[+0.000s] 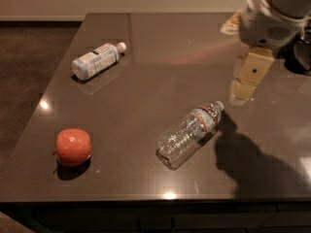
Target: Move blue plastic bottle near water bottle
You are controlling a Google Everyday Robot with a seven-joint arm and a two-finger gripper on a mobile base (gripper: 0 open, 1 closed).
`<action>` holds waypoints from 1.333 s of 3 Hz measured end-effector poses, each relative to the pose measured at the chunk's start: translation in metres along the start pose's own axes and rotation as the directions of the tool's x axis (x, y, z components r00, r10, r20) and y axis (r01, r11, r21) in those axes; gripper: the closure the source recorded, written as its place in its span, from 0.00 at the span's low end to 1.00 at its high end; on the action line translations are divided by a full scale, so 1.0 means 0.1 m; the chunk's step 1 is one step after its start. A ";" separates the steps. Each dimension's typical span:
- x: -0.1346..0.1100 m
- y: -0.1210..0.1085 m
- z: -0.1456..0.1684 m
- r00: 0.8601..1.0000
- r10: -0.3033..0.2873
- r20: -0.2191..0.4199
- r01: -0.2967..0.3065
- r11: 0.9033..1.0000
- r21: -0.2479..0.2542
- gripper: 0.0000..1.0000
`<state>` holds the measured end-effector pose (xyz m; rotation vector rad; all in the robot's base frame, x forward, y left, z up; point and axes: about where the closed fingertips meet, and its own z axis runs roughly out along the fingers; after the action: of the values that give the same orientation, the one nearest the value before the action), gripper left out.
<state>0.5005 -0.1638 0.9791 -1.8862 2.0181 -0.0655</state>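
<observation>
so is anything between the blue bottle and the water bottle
Nothing visible. Only bare table lies between the blue plastic bottle and the water bottle; the apple sits off that line, front-left. The gripper at the right also has a clear path to it.

Dark glossy table [160, 38], small bright glints along its front and left edges. Round red-orange fruit [73, 147] sits near the front left corner, shadow beneath it. Brown carpet [29, 62] left of the table; gripper [245, 89] hangs over the table's right side.
</observation>
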 end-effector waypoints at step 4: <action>-1.39 -0.84 0.86 0.891 -0.450 0.062 0.449 0.893 0.028 0.00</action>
<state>0.6111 -0.0183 0.9562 -2.2778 1.4936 -0.1344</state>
